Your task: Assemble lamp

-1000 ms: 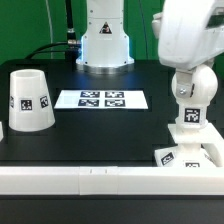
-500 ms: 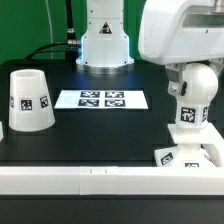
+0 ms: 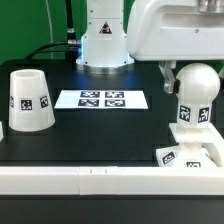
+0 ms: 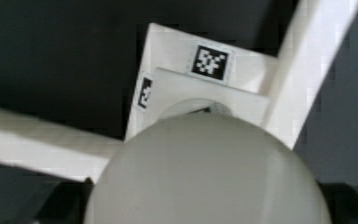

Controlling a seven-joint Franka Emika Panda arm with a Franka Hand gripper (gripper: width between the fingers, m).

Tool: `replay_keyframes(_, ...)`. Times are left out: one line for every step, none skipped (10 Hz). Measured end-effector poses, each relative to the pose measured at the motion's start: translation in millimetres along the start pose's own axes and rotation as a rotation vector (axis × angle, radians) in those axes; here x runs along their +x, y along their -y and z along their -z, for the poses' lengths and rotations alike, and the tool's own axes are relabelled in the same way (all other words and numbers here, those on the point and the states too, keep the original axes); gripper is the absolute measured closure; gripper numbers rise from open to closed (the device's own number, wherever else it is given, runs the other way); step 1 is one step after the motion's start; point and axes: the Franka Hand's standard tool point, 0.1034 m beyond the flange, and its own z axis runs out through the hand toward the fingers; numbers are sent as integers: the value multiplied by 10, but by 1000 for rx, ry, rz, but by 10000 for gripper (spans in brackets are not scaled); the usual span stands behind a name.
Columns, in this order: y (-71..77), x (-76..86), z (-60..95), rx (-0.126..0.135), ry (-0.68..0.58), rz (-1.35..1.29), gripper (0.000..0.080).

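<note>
**Lamp's bulb post stands on base**

Both sit at the exterior view's right, with the shade well apart at its left. The gripper is beside the post; I cannot tell its grip. Wrist view: the post's dome is in front of the tagged base.

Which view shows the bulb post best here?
The exterior view: the bulb post stands upright on the base, visible from round top to foot, its tag facing the camera. In the wrist view it is only a rounded top, close and blurred, with part of the base behind it.
</note>
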Motion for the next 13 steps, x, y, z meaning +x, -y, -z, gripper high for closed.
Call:
replay_keyframes(-10, -12, -3, 23, 14, -104, 220)
replay_keyframes(-30, -9, -6, 57, 29, -237, 220)
replay_keyframes(-35, -3, -10, 66, 35, -321, 220)
replay_keyframes(-27, 3, -12, 64, 39, -398, 220)
replay_keyframes(-14, 0, -14, 58, 49, -505, 220)
replay_keyframes(-3, 8, -16, 51, 65, -620, 220)
replay_keyframes(10, 11, -16, 46, 80, -709, 220)
replay_keyframes(20, 16, -18, 46, 92, -823, 220)
replay_keyframes(22, 23, -19, 48, 102, -926, 220)
replay_keyframes(22, 30, -18, 50, 101, -974, 220)
replay_keyframes(33, 30, -18, 49, 103, -1030, 220)
replay_keyframes(42, 30, -19, 50, 104, -1038, 220)
replay_keyframes(42, 29, -19, 51, 104, -1019, 125)
